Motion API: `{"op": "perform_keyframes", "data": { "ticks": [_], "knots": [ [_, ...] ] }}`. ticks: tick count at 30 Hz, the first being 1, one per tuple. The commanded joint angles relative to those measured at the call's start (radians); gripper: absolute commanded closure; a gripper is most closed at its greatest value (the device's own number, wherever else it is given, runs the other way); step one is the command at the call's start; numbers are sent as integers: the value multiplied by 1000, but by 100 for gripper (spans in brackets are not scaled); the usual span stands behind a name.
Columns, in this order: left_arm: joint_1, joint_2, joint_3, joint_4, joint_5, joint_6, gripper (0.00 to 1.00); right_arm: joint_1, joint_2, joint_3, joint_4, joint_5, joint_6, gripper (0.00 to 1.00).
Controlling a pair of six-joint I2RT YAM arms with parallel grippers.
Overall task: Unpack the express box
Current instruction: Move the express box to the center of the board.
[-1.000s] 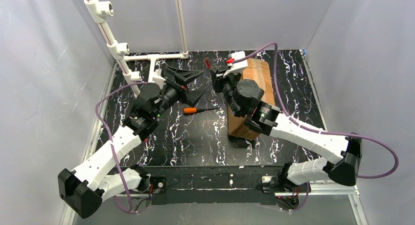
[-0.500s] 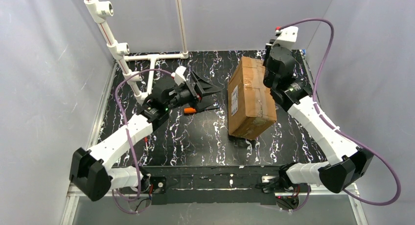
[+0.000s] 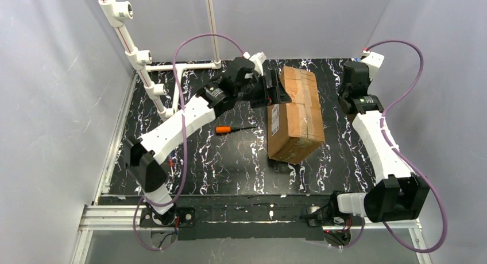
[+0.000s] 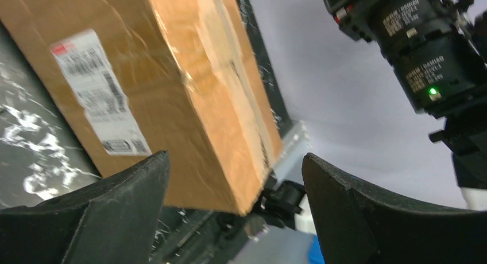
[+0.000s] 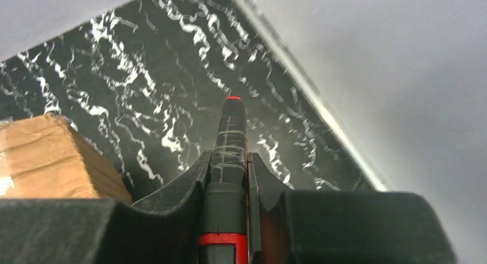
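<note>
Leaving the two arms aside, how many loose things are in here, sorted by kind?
Cardboard boxes: 1 (the express box)
Hand tools: 3 (orange-handled tool and small red-handled tool lying on the table; black-and-red tool clamped in the right gripper)
Total: 4

The box [image 4: 189, 92] is running off the top and left edges of the left wrist view, its label [image 4: 97, 92] print blurring past reading. From the right wrist, a black tool [image 5: 231, 126], possibly a cutter, is sitting half-hidden between the fingers of the right gripper [image 5: 228, 159] and running past the bottom edge.
</note>
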Motion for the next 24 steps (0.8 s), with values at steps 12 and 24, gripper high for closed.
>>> {"op": "perform_keyframes", "data": {
  "ticks": [12,24],
  "knots": [
    [9,257,191,-145,64,182,30,-108,-31,-241,108,-693,163,99],
    [17,-31,-223,88,162,39,41,71,-176,-335,89,-888,139,99]
  ]
}}
